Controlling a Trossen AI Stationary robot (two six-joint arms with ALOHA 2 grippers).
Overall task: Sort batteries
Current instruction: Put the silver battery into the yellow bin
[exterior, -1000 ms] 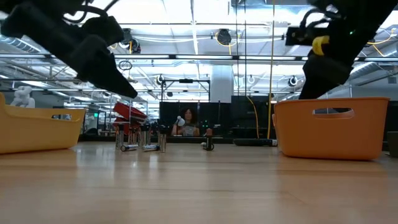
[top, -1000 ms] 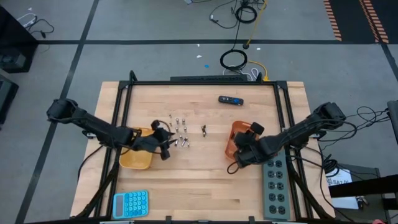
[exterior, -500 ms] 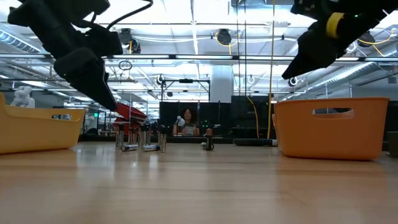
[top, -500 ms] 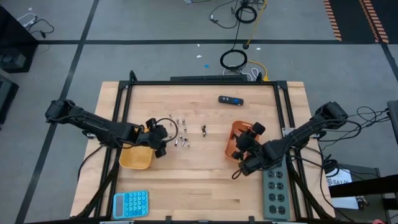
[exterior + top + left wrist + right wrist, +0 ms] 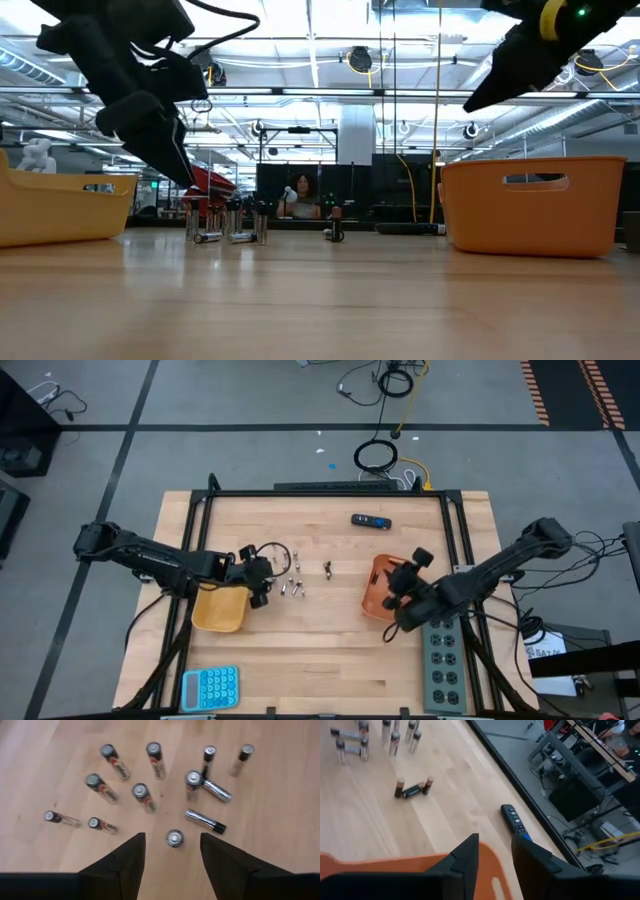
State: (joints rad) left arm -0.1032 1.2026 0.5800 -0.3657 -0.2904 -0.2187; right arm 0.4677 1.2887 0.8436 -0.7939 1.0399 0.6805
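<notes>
Now left gripper (image 5: 172,851) nearer batteries (image 5: 150,790)

I find no text, brand, number or sign I can read in any view except the brand Energizer. The batteries (image 5: 145,797) under my left wrist camera carry dark and red label bands, and the print on them reads Energizer. The blue calculator (image 5: 210,687) at the lower left of the overhead frame shows keys with no legible figures. A tag on the floor at the lower right of that frame bears marks too blurred to read.
</notes>
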